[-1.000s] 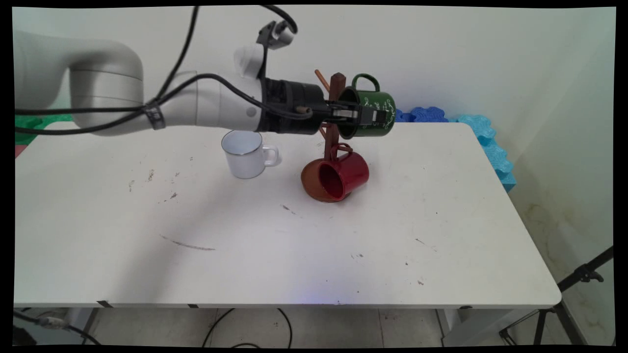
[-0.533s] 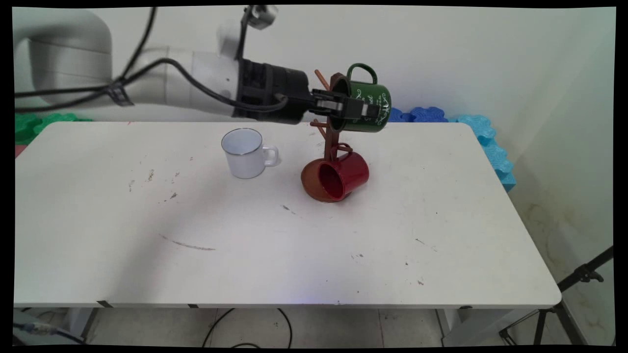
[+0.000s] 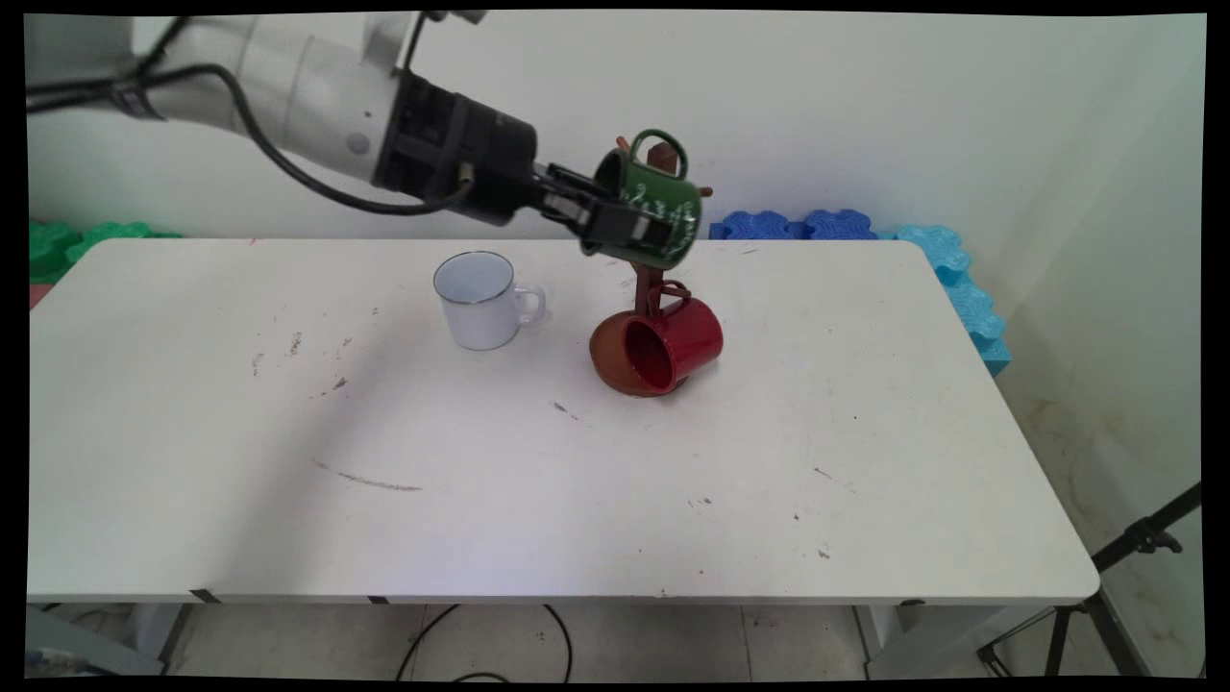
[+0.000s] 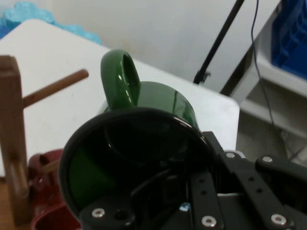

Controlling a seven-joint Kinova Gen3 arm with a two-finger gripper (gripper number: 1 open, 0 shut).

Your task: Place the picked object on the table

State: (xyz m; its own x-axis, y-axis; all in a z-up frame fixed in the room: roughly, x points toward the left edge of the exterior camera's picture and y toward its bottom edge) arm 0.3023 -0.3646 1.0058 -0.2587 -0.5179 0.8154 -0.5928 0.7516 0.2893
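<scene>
My claw is clamping the rim wall of the green mug, one finger inside the mouth, the other on the outer wall. I'm holding the mug up in the air, tipped on its side, mouth facing me, handle pointing up. In the hand view the mug is filling the middle, with a wooden peg sticking out just left of the handle.

Just behind the mug the mug tree's post is poking up; whether mug and post are touching, can't tell. Below, a red mug is hanging low on the tree, mouth tilted toward the camera, right over the round brown base.

Left of the tree, apart from it, a white mug is standing upright on the bench, handle pointing right.

Along the bench's far edge, blue foam tiles are lying at right, green foam tiles at left.
</scene>
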